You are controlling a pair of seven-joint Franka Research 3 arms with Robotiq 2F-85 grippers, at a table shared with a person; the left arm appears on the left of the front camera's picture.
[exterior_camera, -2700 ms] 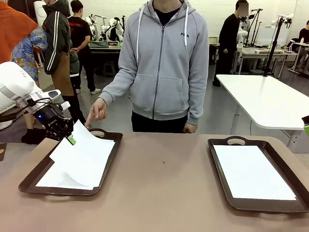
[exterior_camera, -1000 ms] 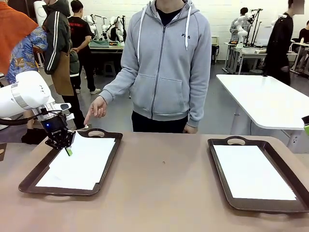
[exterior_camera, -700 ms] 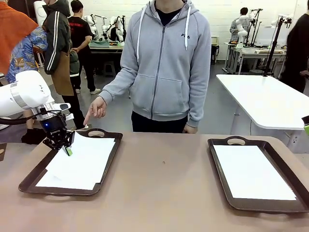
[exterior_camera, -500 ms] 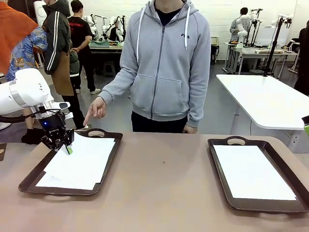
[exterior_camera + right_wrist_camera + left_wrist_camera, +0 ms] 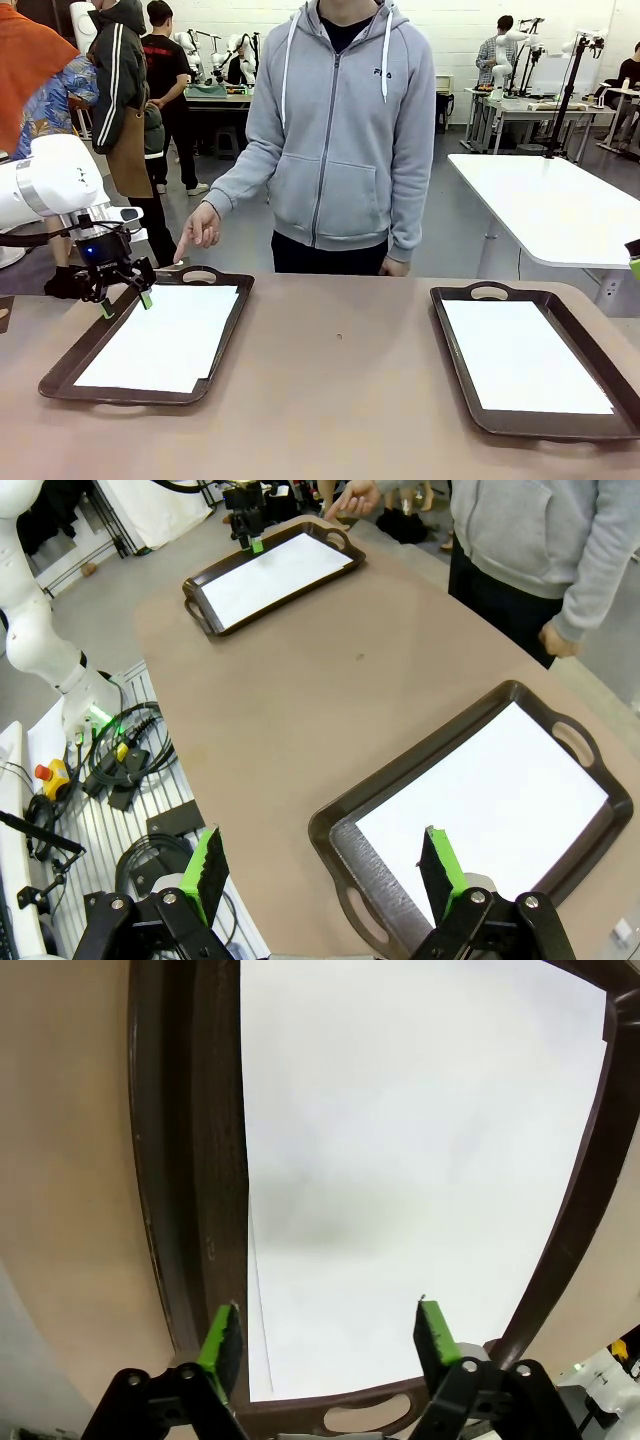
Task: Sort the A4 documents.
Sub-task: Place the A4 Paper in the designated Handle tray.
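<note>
Left gripper (image 5: 122,298) hangs wide and empty above the left tray's (image 5: 62,372) far edge; sheets (image 5: 160,340) lie flat inside, apparently sorted there.

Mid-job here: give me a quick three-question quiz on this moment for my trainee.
1. True or false: the left end effector is shut on a sheet.
2. Where does the person's hand point? A) left tray B) right tray C) bare table
3. Fill in: each tray holds white ____.

Key:
1. False; it is open above the left tray's sheets.
2. A.
3. Sheets; those in the right tray lie flat too.
</note>
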